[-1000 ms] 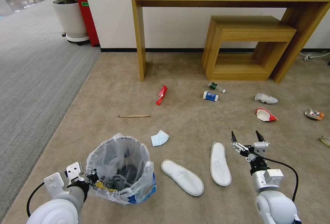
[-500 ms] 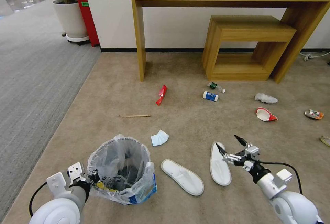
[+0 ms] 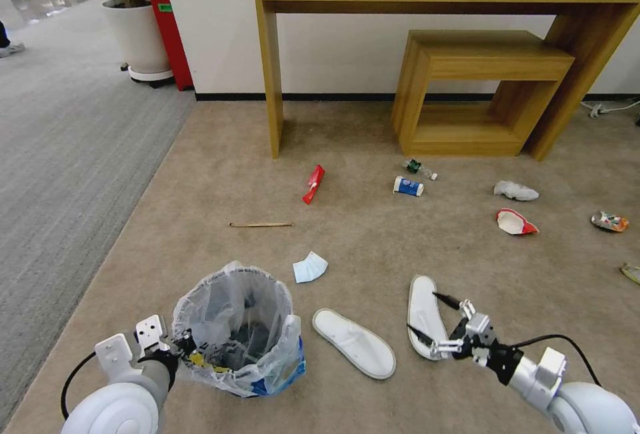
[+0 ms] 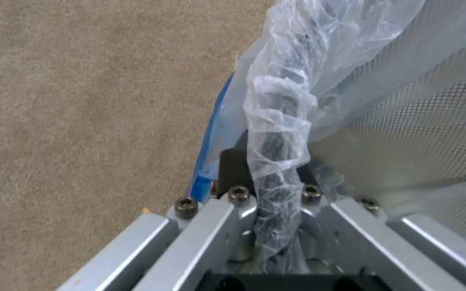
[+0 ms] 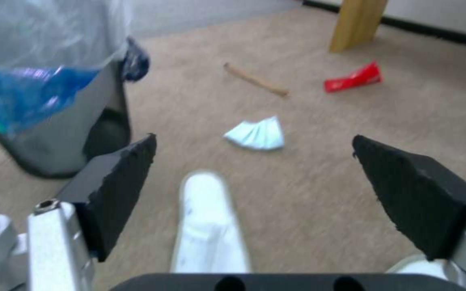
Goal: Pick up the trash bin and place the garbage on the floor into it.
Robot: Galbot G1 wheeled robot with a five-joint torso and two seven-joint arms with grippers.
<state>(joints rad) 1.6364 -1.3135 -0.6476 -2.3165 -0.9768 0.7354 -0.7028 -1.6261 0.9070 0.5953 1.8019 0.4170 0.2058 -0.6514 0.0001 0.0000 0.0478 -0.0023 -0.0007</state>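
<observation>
Gripping the bin (image 3: 233, 331) by its bagged rim, the left hand (image 3: 175, 343) was clamped shut on it at the near left of the floor (image 3: 373, 241); left wrist view showed the bag bunched between the fingers. Right hand (image 3: 435, 322) was spread wide open, empty, low over the right slipper (image 3: 421, 311), fingers either side of it and not touching as far as could be told. Judged progress: bin was in hand, nothing picked yet, every piece of litter still lay on the carpet, so nearly all of the task was left. Count: two slippers, the other (image 3: 355, 343) just right of the bin; one mask (image 3: 310, 267) just beyond the bin; one stick (image 3: 261, 225); one red wrapper (image 3: 313, 185); one blue-white cup (image 3: 407, 186); one tiny bottle (image 3: 419, 168); one tissue (image 3: 515, 191); one red-white paper cup (image 3: 515, 222); one crushed can (image 3: 609, 222). Something lay at the far right edge, too cut off to name. One bin, two hands.
</observation>
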